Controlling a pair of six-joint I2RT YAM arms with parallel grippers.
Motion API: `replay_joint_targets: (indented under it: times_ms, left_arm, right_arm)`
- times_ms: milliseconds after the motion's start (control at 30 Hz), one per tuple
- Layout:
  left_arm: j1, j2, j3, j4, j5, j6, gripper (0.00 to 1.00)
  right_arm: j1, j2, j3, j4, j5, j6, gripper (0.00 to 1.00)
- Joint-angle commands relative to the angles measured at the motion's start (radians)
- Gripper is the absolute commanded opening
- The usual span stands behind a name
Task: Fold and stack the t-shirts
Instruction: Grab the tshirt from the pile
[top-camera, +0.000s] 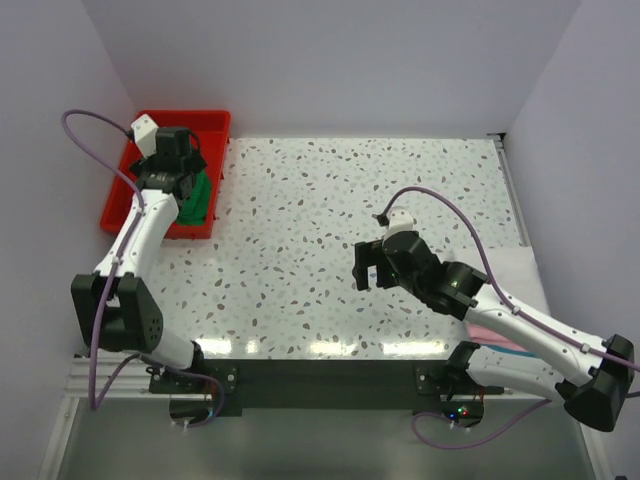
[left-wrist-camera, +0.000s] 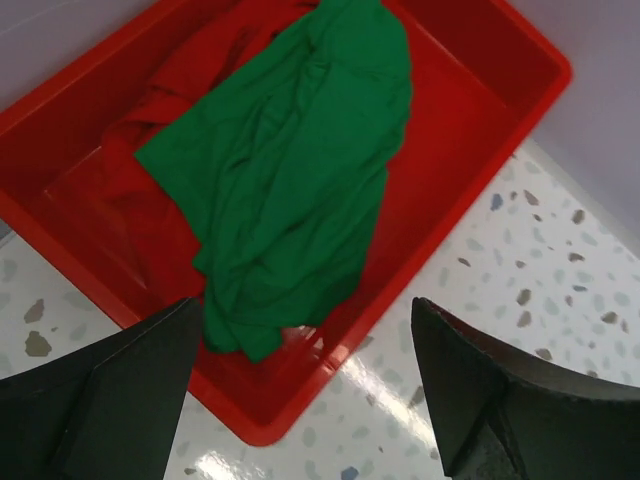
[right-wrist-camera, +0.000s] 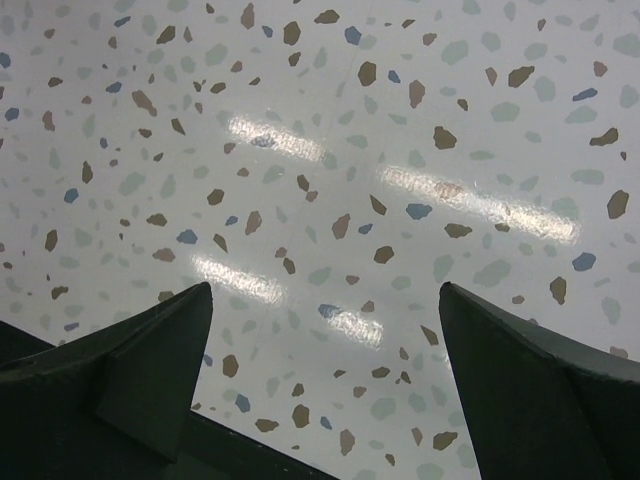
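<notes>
Hovering over rigid red plastic tray (left-wrist-camera: 520, 75) at far-left corner of speckled white tabletop (top-camera: 330, 200): left tool (left-wrist-camera: 303, 325), fingers spread wide, gripping nothing. Bright green crumpled cloth t-shirt (left-wrist-camera: 300, 170) lies bunched inside tray, draped over dark red cloth t-shirt (left-wrist-camera: 185, 75) poking out beneath it. Right tool (right-wrist-camera: 325, 290) also spread wide, holding nothing, hanging over speckled surface right of centre, well apart from tray. Neither shirt touched by either tool, far as I can tell.
</notes>
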Motion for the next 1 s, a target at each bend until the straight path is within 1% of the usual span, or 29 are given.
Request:
replay_joint_targets:
  times_ms: [0,33,133,167,367,467,500,567,600,667,700,767,800,833,867,933,967]
  left_arm:
    - [0.098,0.126,0.080,-0.009,-0.024,-0.015,0.89]
    - [0.130,0.176,0.092,-0.011,0.007,-0.022,0.87]
    - [0.164,0.245,0.109,0.012,0.025,-0.009,0.85]
    - [0.170,0.294,0.132,0.011,0.034,-0.003,0.85]
    - [0.206,0.457,0.230,-0.020,0.106,0.020,0.79]
    - [0.216,0.514,0.264,-0.045,0.145,0.011,0.73]
    - [0.221,0.523,0.272,-0.051,0.149,0.008,0.67]
    - [0.226,0.537,0.278,-0.048,0.165,0.006,0.61]
    - [0.229,0.539,0.280,-0.046,0.178,0.006,0.56]
    - [0.229,0.551,0.287,-0.043,0.200,0.008,0.51]
    - [0.230,0.557,0.295,-0.049,0.203,0.008,0.44]
    - [0.233,0.571,0.316,-0.068,0.208,0.011,0.36]
    - [0.233,0.571,0.323,-0.071,0.208,0.014,0.28]
    - [0.235,0.571,0.330,-0.080,0.211,0.020,0.22]
    - [0.238,0.562,0.347,-0.081,0.218,0.024,0.14]
    - [0.241,0.539,0.391,-0.097,0.222,0.038,0.07]
    - [0.241,0.530,0.413,-0.103,0.225,0.043,0.01]
  right_arm:
    - [0.001,0.010,0.012,0.021,-0.035,-0.017,0.99]
    - [0.001,0.010,0.004,0.021,-0.040,-0.014,0.99]
    - [0.000,0.011,-0.011,0.024,-0.047,-0.008,0.99]
    - [0.001,0.011,-0.016,0.030,-0.055,-0.009,0.99]
    - [0.001,0.036,-0.025,0.027,-0.058,-0.003,0.99]
    - [0.000,0.040,-0.027,0.030,-0.052,0.000,0.99]
    - [0.001,0.042,-0.027,0.031,-0.055,0.000,0.99]
    - [0.000,0.042,-0.027,0.031,-0.052,0.000,0.99]
    - [0.001,0.043,-0.027,0.031,-0.054,0.000,0.99]
    - [0.001,0.048,-0.025,0.033,-0.054,0.001,0.99]
    - [0.001,0.049,-0.024,0.035,-0.054,0.003,0.99]
    - [0.001,0.057,-0.021,0.035,-0.061,0.007,0.99]
    - [0.000,0.060,-0.019,0.033,-0.064,0.010,0.99]
    - [0.001,0.060,-0.019,0.035,-0.067,0.012,0.99]
    - [0.001,0.060,-0.018,0.033,-0.070,0.014,0.99]
    - [0.000,0.060,-0.016,0.036,-0.072,0.014,0.99]
    - [0.001,0.060,-0.013,0.038,-0.072,0.015,0.99]
